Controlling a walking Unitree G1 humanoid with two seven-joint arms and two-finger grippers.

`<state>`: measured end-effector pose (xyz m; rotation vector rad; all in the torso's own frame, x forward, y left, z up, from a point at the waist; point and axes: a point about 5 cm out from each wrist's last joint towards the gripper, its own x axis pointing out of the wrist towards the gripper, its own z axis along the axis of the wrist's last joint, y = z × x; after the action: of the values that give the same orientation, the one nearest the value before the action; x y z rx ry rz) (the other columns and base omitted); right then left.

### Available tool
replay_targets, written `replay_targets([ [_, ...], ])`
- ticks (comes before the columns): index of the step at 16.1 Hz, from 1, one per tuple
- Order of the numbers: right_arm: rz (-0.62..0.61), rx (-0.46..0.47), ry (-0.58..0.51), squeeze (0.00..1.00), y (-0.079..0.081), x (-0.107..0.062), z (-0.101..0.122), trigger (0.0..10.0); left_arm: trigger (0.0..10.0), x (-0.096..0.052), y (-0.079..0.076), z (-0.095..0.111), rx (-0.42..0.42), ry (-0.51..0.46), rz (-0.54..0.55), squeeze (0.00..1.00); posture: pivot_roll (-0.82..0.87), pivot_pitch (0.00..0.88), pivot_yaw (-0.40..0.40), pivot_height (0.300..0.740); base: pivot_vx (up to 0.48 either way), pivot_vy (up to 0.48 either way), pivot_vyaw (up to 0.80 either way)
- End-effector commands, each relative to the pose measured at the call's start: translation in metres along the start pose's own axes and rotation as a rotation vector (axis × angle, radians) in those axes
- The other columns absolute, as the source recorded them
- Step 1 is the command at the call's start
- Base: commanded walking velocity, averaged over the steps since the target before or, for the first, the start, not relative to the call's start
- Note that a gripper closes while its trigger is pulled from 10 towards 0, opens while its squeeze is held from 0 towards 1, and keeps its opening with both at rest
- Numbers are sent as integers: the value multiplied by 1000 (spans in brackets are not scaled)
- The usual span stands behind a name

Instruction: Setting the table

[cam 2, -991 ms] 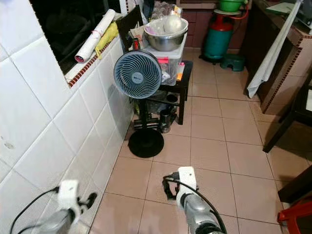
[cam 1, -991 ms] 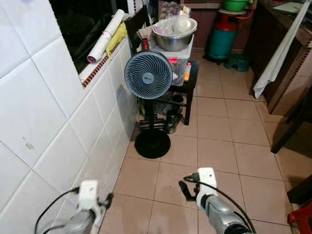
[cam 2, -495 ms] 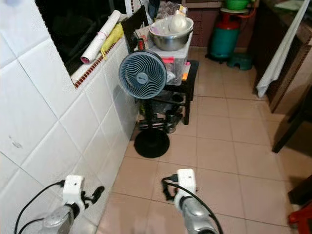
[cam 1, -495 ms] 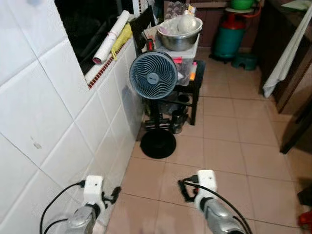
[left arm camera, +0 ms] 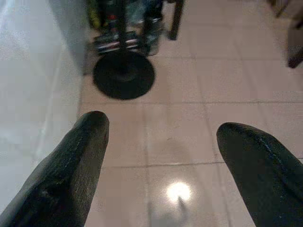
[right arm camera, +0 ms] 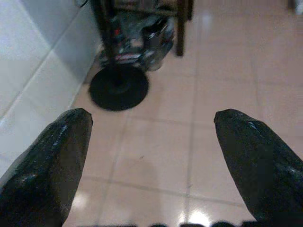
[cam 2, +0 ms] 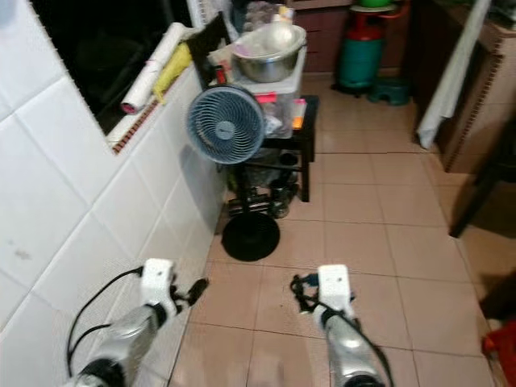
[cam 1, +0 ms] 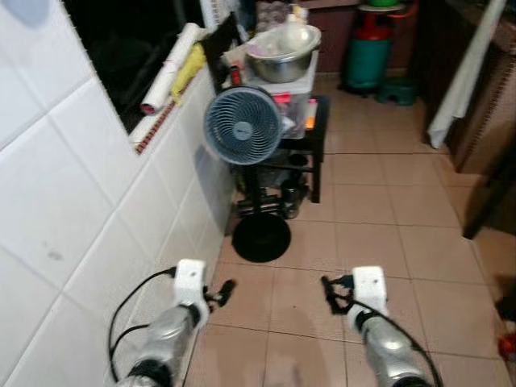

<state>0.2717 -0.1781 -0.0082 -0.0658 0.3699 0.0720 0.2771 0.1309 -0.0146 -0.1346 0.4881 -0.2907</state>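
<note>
A metal bowl [cam 1: 284, 55] sits on a box on a black stool beside the tiled wall [cam 1: 72, 201], behind a standing fan [cam 1: 243, 126]. Left gripper [left arm camera: 161, 156] and right gripper [right arm camera: 151, 151] hang over floor tiles, fingers spread and empty; wrist views catch the fan's round base [left arm camera: 124, 74].

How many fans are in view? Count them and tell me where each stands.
1. A blue-grey pedestal fan stands on the tiled floor against the white tiled wall, before a cluttered black side table. Others may be hidden.
</note>
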Motion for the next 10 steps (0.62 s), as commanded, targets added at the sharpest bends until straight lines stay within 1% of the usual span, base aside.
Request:
replay_targets([
  [1,16,-19,-46,0,1,4,11,10000,10000,2,1,3,-3,-3,15,0,-166,0,133,740,0,0,0],
  [2,5,-32,-68,0,-8,4,18,10000,10000,6,-7,7,-10,-14,10,0,-171,0,127,740,0,0,0],
  [3,-14,-43,-64,0,-15,2,16,10000,10000,8,-11,9,-22,-27,16,0,-180,0,117,740,0,0,0],
  [4,-34,-29,-56,0,-24,-1,15,10000,10000,11,-18,14,-49,-54,20,0,-187,0,103,740,0,0,0],
  [6,-9,-43,-67,0,-26,-1,19,10000,10000,13,-21,20,-52,-85,30,0,-201,0,97,740,0,0,0],
  [8,2,-62,-91,0,-24,-4,22,10000,10000,13,-19,25,-48,-131,77,0,-212,0,92,740,0,0,0],
  [9,8,-49,-102,0,-22,-7,21,10000,10000,11,-15,31,-15,-183,114,0,-197,0,84,740,0,0,0],
  [10,21,-47,-106,0,-20,-9,20,10000,10000,9,-12,35,-3,-211,130,0,-178,0,75,740,0,0,0],
])
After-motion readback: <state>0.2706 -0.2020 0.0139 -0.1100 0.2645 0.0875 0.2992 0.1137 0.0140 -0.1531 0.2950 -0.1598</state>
